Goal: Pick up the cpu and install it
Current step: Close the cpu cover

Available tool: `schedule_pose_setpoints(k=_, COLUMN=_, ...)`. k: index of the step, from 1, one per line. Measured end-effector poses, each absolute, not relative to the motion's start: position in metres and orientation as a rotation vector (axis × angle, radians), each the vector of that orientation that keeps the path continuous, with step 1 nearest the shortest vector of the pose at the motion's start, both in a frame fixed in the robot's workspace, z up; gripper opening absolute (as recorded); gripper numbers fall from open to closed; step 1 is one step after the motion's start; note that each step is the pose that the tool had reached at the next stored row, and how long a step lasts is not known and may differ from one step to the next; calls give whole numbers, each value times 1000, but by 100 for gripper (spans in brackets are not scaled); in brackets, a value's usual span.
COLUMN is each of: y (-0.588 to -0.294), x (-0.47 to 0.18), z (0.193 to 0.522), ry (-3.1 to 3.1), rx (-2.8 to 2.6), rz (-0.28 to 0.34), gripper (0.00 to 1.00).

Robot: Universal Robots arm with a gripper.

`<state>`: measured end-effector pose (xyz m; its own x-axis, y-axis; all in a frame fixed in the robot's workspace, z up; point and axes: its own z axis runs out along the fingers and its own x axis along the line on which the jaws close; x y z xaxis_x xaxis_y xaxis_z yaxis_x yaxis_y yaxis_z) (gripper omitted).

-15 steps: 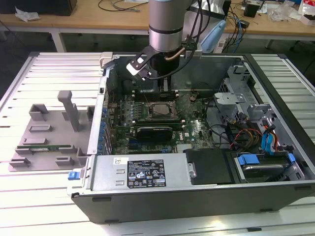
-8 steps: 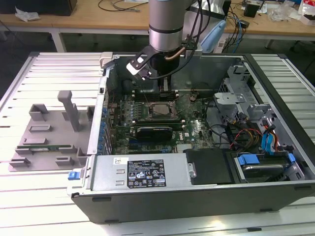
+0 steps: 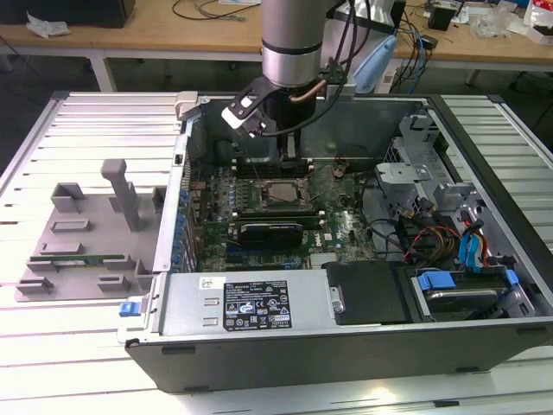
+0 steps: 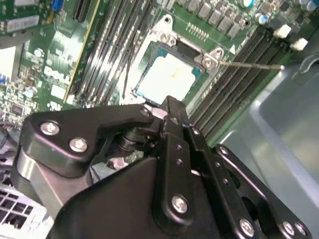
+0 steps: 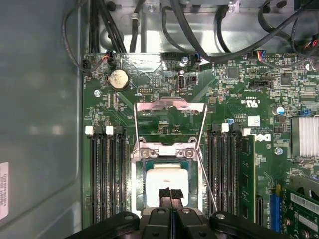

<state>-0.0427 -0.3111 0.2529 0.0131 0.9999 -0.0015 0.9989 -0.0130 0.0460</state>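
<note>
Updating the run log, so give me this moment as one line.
cpu: in socket | gripper: shut, over cpu, contact unclear | cover: open

Slatted metal table [image 3: 86, 117]: open computer case [image 3: 363, 350] lies flat across middle, reaching near edge. Grey plastic fixture tray [image 3: 52, 238] lies just beside case, toward exterior view's left edge.

Exterior view above case [image 3: 346, 350], both wrist views close over socket [image 5: 167, 153]
</note>
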Motion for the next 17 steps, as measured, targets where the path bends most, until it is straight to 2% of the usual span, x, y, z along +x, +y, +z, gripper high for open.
schedule_pose_setpoints(k=3, y=-311, x=-43, z=268, ry=2183, rx=2212, rz=49, gripper=11)
schedule_pose_setpoints(k=17, y=-311, x=30, z=268, ry=2186, rx=2215, rz=42, gripper=11)
